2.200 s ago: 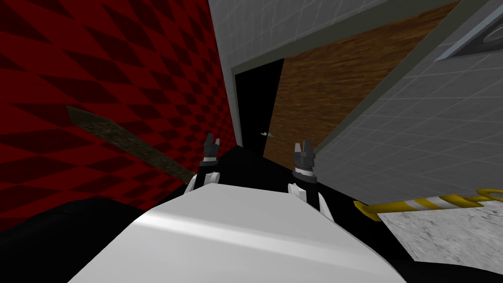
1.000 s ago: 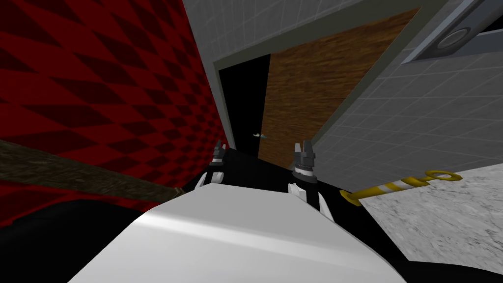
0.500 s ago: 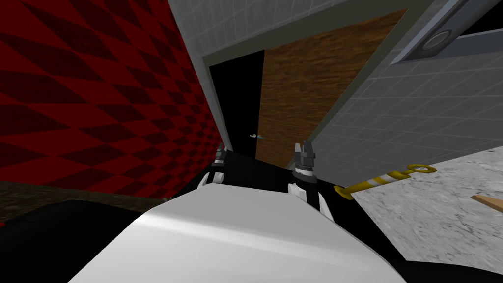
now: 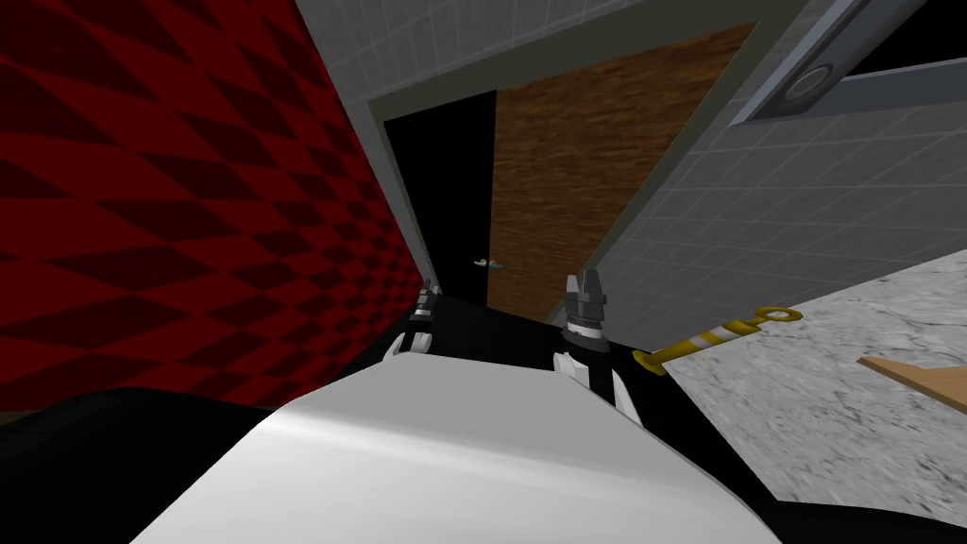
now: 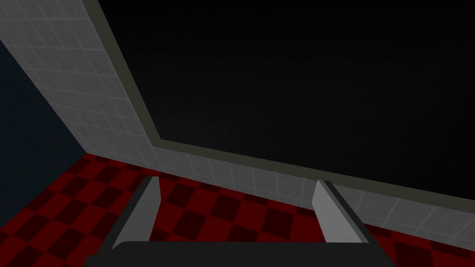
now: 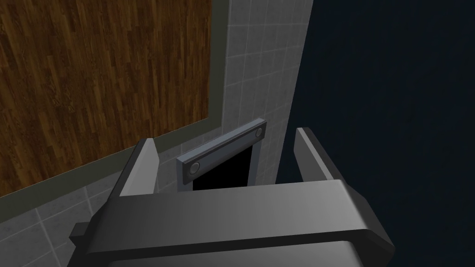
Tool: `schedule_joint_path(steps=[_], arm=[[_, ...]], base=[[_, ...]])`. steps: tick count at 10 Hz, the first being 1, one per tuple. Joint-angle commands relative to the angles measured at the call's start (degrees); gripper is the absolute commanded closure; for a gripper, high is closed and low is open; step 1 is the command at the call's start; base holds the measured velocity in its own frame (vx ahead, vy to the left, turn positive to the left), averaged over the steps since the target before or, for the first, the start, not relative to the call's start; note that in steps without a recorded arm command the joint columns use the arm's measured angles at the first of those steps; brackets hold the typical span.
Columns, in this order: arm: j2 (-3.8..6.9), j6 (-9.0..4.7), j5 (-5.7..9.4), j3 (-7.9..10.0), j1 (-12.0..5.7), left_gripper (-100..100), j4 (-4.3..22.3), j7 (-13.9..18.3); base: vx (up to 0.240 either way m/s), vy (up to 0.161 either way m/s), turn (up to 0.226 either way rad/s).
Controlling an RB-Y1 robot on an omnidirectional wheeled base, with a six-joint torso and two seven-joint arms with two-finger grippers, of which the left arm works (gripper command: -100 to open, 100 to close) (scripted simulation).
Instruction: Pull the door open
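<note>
The handle is a pale speck at the left edge of the door, too small to tell its shape. It seems to lie crosswise, reaching toward the black area that takes up the left part of the door frame.

The door is a brown wood-grain panel straight ahead, well beyond both grippers. Its face is toward me and its long axis is upright (the lean is the camera's). Its lower right corner lies behind the right gripper.

That gripper's fingers stand wide apart with nothing between them. Past them show the door's wood, the frame strip and a tiled wall. A grey bar with two round studs sits over a black opening, partly hidden by the gripper's body.

The left gripper is also spread wide and empty, beside the red checked wall. It faces a dark expanse inside the frame where nothing can be made out.

To the right, a yellow-and-white striped bar meets a grey marbled surface. A tan wooden piece there is cut off at the edge.
</note>
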Motion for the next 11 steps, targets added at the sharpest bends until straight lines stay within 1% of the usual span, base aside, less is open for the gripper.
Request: schedule_joint_path(steps=[1, 2, 3, 4, 5, 7, 8, 10, 11], arm=[[0.36, -0.62, 0.48, -0.07, -1.18, -100, 2.86, 0.14], [0.36, -0.62, 0.48, -0.07, -1.18, -100, 3.14, 0.14], [0.7, -1.21, 0.84, -0.07, -1.9, -100, 5.33, 0.3], [1.05, -1.8, 1.2, -0.06, -2.62, -100, 6.88, 0.47], [1.05, -1.8, 1.2, -0.06, -2.62, -100, 7.51, 0.47], [1.75, -2.99, 1.91, -0.04, -4.07, -100, 11.26, 0.79], [1.75, -2.99, 1.91, -0.04, -4.07, -100, 11.89, 0.79], [2.42, -4.17, 2.62, -0.03, -5.51, -100, 15.67, 1.11], [2.42, -4.17, 2.62, -0.03, -5.51, -100, 16.26, 1.11]], base=[[0.098, -0.012, -0.159], [0.068, -0.005, -0.041], [0.062, -0.007, -0.075], [0.087, -0.006, -0.157], [0.066, -0.001, -0.05], [0.064, -0.008, -0.117], [0.063, 0.0, -0.051], [0.085, 0.001, -0.116], [0.07, 0.002, -0.056]])
